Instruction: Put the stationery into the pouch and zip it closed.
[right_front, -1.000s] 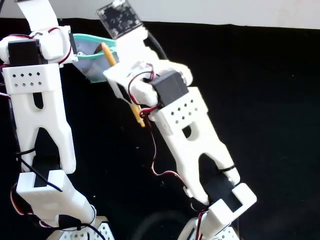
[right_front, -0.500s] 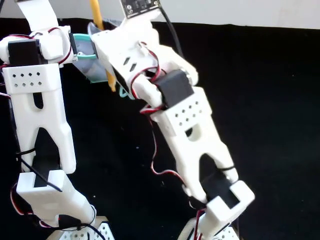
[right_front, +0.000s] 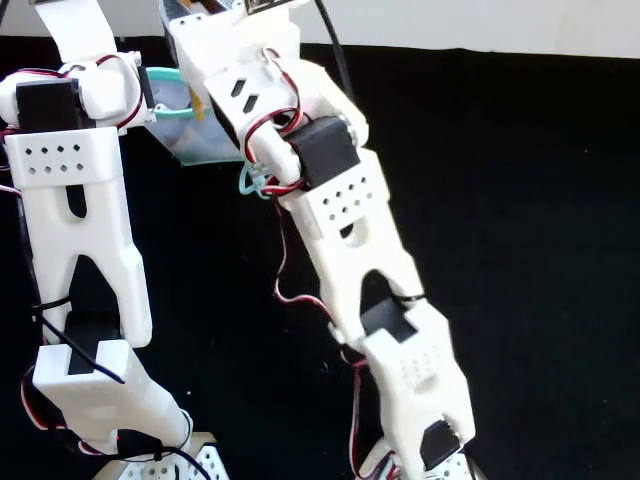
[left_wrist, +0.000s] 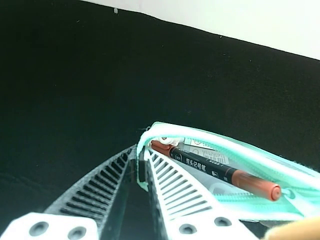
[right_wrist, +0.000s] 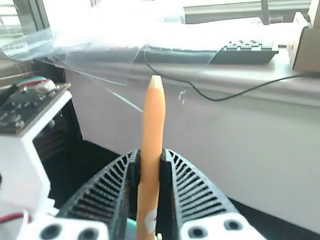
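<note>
In the high view the mint-rimmed pouch (right_front: 190, 140) sits at eleven o'clock, mouth open. The left jaws are closed on its rim, and a brown marker (left_wrist: 220, 172) lies inside. The right jaws clamp an orange pencil (right_wrist: 150, 145) by its shaft, near the pouch's one o'clock edge, above the black tabletop (right_front: 520, 250).

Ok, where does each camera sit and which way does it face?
High view: fixed overhead, looking down at the black table, left arm and right arm visible.
Left wrist view: on the left arm, looking past the left gripper, shut on the pouch.
Right wrist view: on the right arm, looking past the right gripper, shut on the pencil.
Shared: high view shows pouch and pencil too.
</note>
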